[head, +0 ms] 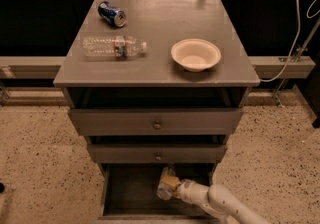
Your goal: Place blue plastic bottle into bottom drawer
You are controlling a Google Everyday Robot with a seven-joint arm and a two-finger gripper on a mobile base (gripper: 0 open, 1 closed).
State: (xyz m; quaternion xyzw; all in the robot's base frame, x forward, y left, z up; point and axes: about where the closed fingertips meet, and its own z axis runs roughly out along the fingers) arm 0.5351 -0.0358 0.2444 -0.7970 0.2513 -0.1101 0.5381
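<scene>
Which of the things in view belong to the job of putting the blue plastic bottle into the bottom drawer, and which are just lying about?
Job: blue plastic bottle; bottom drawer, open; tool, down inside that drawer at the bottle.

Lying about: blue soda can, clear labelled bottle and bowl, all on the cabinet top; two upper drawers.

Cabinet top: flat grey wooden surface (160, 23) bearing three things.
Can: blue metal soda can (111, 13) on its side, back left.
Bottle: long clear plastic bottle with red-blue label (114, 47) on its side, in front of the can, cap pointing right.
Bowl: round cream bowl (195, 54), upright, right of the bottle, apart from it.
Upper drawers: shallow grey top drawer (125, 121) and middle drawer (125, 153), each with a round knob.
Floor: speckled beige floor (35, 158).
</scene>
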